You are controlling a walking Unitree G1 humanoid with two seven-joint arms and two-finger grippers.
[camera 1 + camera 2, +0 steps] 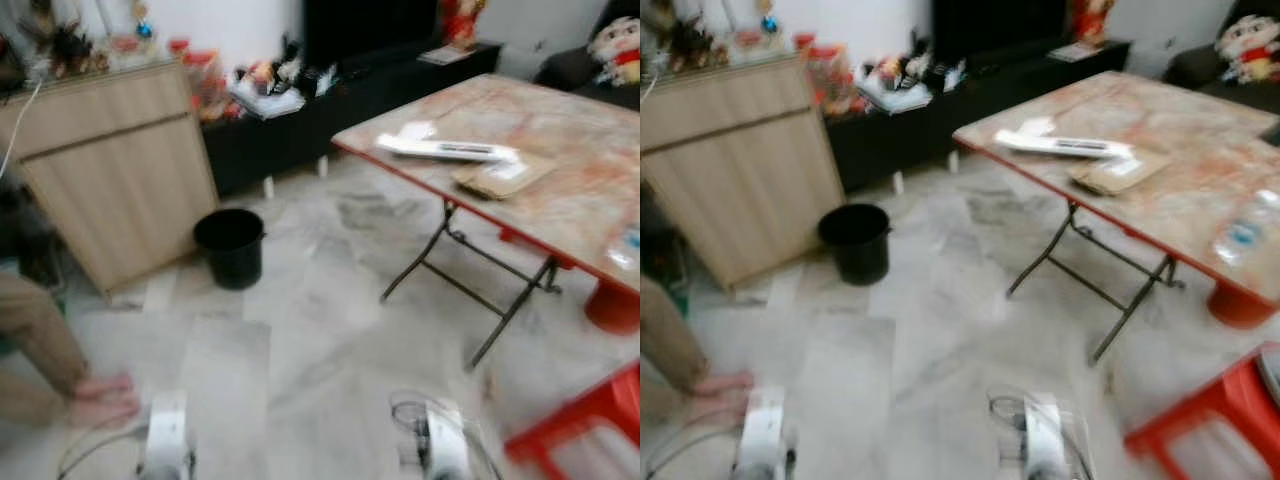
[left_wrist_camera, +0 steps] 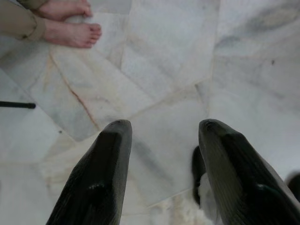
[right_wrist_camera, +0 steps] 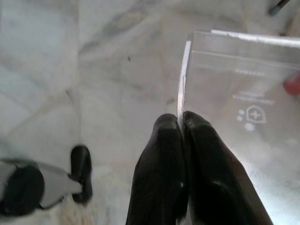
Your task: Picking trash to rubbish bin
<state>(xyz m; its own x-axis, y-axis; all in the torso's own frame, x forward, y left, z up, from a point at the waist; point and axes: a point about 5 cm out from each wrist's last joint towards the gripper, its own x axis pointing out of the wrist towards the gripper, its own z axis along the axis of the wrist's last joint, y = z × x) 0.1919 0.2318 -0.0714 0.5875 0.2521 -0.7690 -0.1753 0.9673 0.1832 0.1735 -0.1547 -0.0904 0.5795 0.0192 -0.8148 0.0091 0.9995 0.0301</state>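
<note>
A black rubbish bin (image 1: pixel 230 245) stands on the marble floor beside a wooden cabinet (image 1: pixel 115 165), ahead and to my left. My right gripper (image 3: pixel 179 116) hangs high over the floor, shut on the edge of a clear plastic box (image 3: pixel 239 93) with white print on it. My left gripper (image 2: pixel 164 125) is open above bare floor tiles with nothing between its fingers. On the folding table (image 1: pixel 585 120) to the right lie a long white packet (image 1: pixel 447 150), a brown paper packet (image 1: pixel 503 176) and a plastic bottle (image 1: pixel 1243 235).
A person in tan trousers (image 1: pixel 35 340) stands barefoot close on my left, feet (image 2: pixel 70 33) near the left gripper. A red stool (image 1: pixel 590 415) is close at my right. A black low bench (image 1: pixel 350 100) with clutter runs along the far wall.
</note>
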